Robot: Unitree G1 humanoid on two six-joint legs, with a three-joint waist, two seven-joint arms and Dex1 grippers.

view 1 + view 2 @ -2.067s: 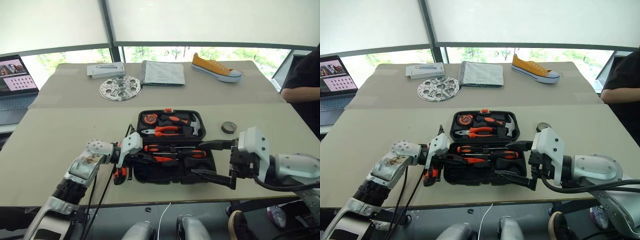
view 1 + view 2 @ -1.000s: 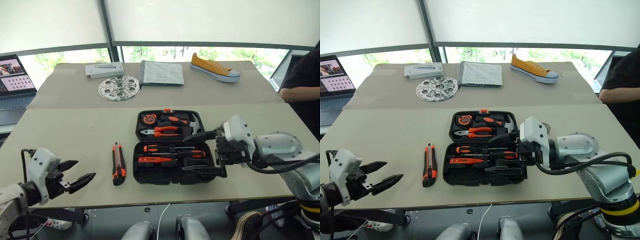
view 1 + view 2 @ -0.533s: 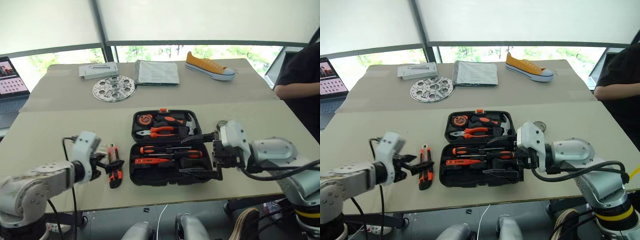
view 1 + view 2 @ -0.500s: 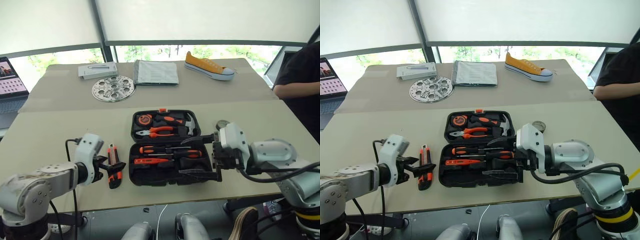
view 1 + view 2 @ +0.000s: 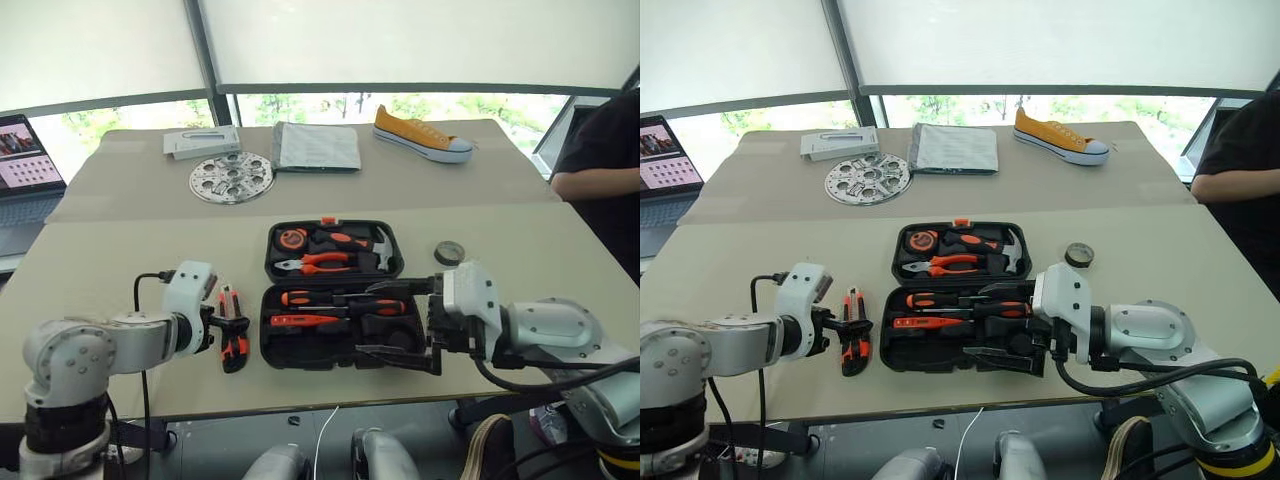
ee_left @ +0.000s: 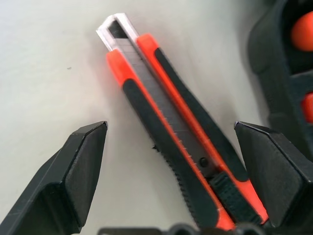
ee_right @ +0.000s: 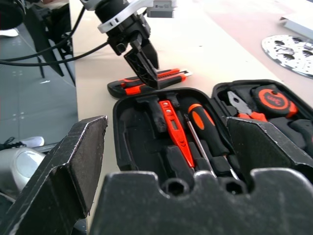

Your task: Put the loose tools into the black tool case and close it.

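The black tool case [image 5: 333, 295] lies open at the centre of the frame on the beige table [image 5: 100, 260], its lid half further up the picture holding a hammer [image 5: 385, 246], orange-handled pliers [image 5: 318, 263] and a tape measure [image 5: 293, 239]. In the nearer half two screwdrivers [image 5: 340, 298] with black-orange handles sit in their slots, and a thin orange tester screwdriver [image 5: 297, 320] lies below them.

Just left of the case, the orange-black utility knife [image 5: 231, 326] lies flat on the table, close to the case wall without touching it. The left hand [image 5: 222, 325] hangs low over the knife with its two black fingers [image 6: 78, 166] spread apart, one on either side of the handle and not gripping it; the wrist view shows the knife [image 6: 171, 132] running between them, blade end away from the wrist.

The right hand [image 5: 400, 318] sits at the lower right of the case, pointing in across its nearer half, fingers wide apart and holding nothing.

The small dark tape roll [image 5: 449, 252] rests on the table to the right of the case, well apart from it. Toward the top of the frame lie a perforated metal disc [image 5: 231, 177], a grey folder [image 5: 318, 145], a flat white box [image 5: 204, 141] and a yellow sneaker [image 5: 420, 135]. A laptop [image 5: 28, 160] stands at the far left, and a person's dark sleeve [image 5: 600, 150] shows at the right edge.
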